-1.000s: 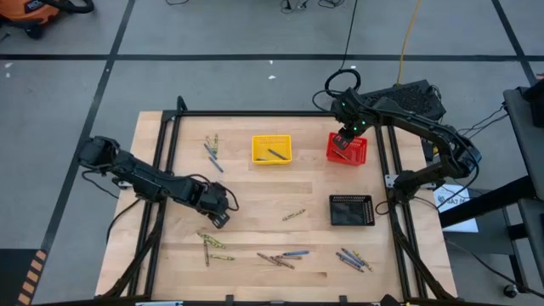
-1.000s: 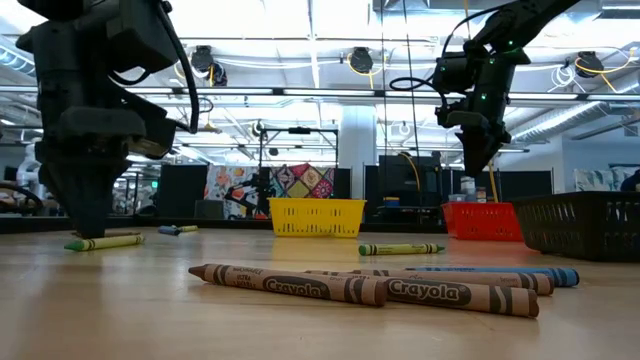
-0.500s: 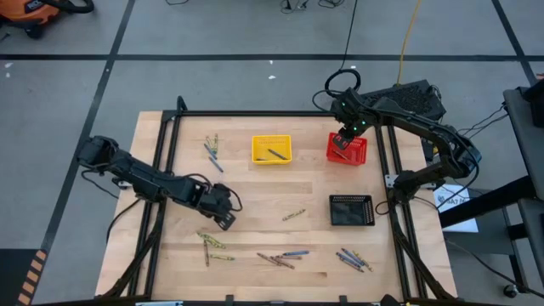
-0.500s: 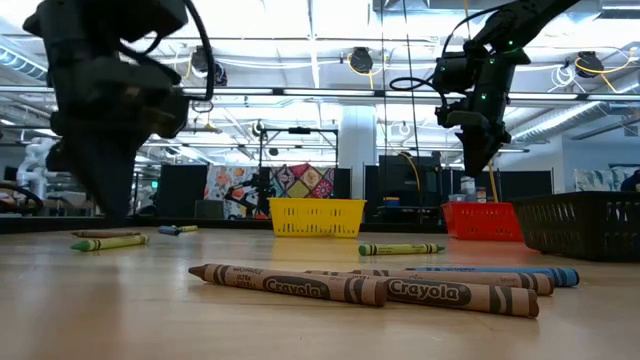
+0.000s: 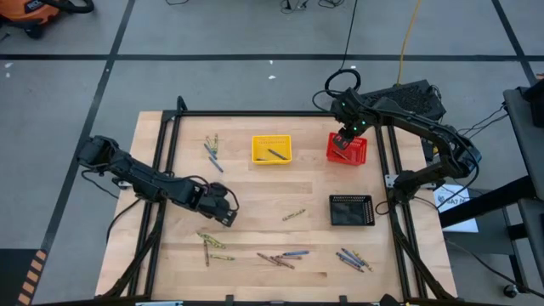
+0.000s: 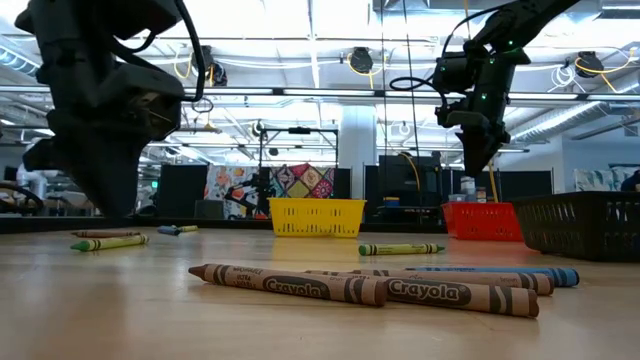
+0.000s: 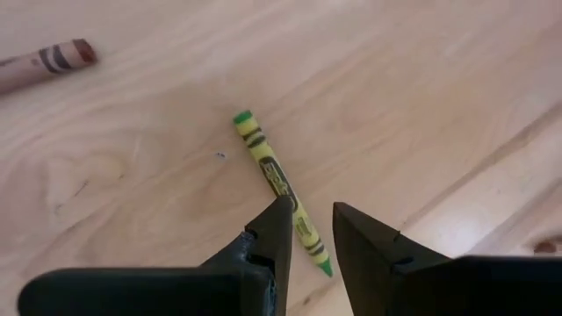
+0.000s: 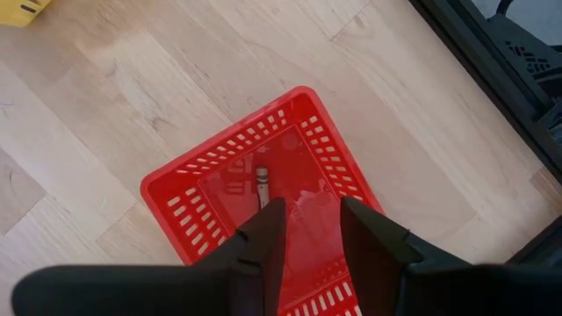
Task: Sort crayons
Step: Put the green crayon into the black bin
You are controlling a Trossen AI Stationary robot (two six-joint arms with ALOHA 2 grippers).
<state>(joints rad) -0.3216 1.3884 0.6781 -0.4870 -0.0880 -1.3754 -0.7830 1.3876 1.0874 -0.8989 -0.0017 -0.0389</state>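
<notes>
- As seen from above, the left gripper (image 5: 223,215) sits low over the left half of the wooden table (image 5: 255,183), just beyond a small cluster of crayons (image 5: 212,245) near the front edge.
- Its wrist view shows the fingers (image 7: 274,235) parted by a narrow gap and holding nothing; a yellow-green crayon (image 7: 281,189) lies flat on the wood, one end running down between the fingertips, though contact cannot be confirmed.
- A brown crayon (image 7: 39,65) lies apart from it at the edge of that wrist view.
- Four loose crayons (image 5: 212,149) lie at the back left of the table.
- A yellow basket (image 5: 271,150) stands at the back centre with two dark crayons (image 5: 275,155) inside.
- One olive crayon (image 5: 294,215) lies alone mid-table; more crayons (image 5: 283,257) lie along the front centre, seen close in the low view as brown crayons (image 6: 290,285) with a blue one (image 6: 520,273) behind.
- The right gripper (image 5: 342,140) hangs directly above the red basket (image 5: 357,153) at the back right, fingers (image 8: 268,233) narrowly apart and empty.
- One crayon (image 8: 261,183) lies on the floor of the red basket.
- A black basket (image 5: 351,210) stands nearer the front on the right; its contents cannot be made out.
- A further group of crayons (image 5: 352,259) lies at the front right.
</notes>
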